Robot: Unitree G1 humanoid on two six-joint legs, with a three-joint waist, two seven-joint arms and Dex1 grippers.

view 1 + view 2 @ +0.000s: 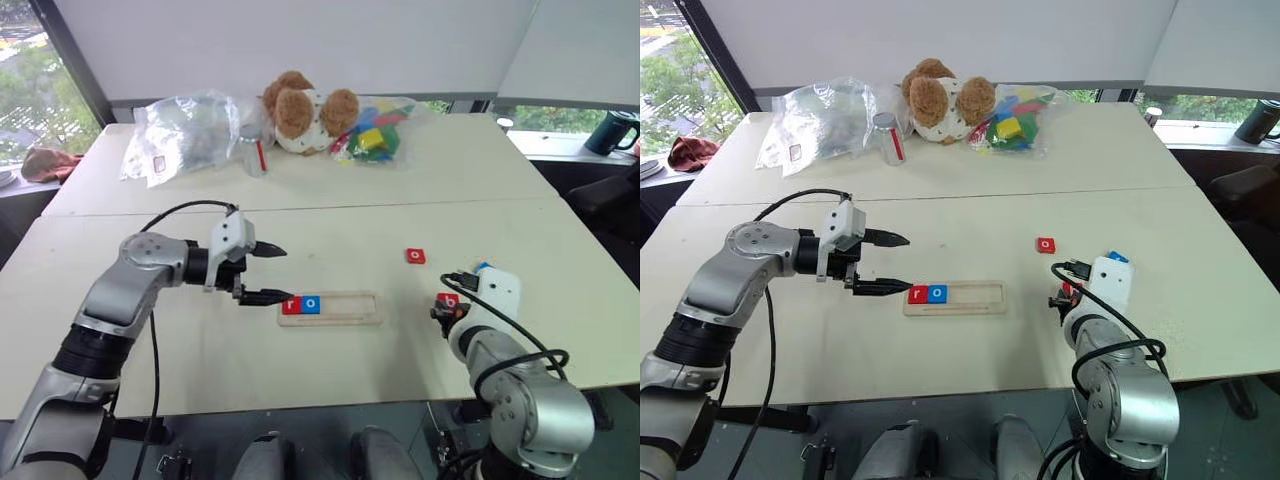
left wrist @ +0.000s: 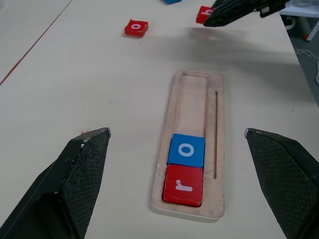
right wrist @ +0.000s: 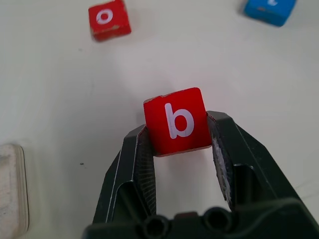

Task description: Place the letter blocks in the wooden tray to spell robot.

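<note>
We see the wooden tray (image 1: 335, 308) on the table (image 1: 400, 190) with a red r block (image 2: 183, 185) and a blue o block (image 2: 186, 150) at its left end. Our left gripper (image 1: 266, 273) hovers just beside that end, fingers wide apart. Our right gripper (image 3: 182, 144) clamps the red b block (image 3: 176, 120); a red o block (image 1: 415, 256) and another blue block (image 3: 270, 10) lie near it.

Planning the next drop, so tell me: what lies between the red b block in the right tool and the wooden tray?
Nothing: bare table runs from the red b block to the wooden tray, seen in both head views.
</note>
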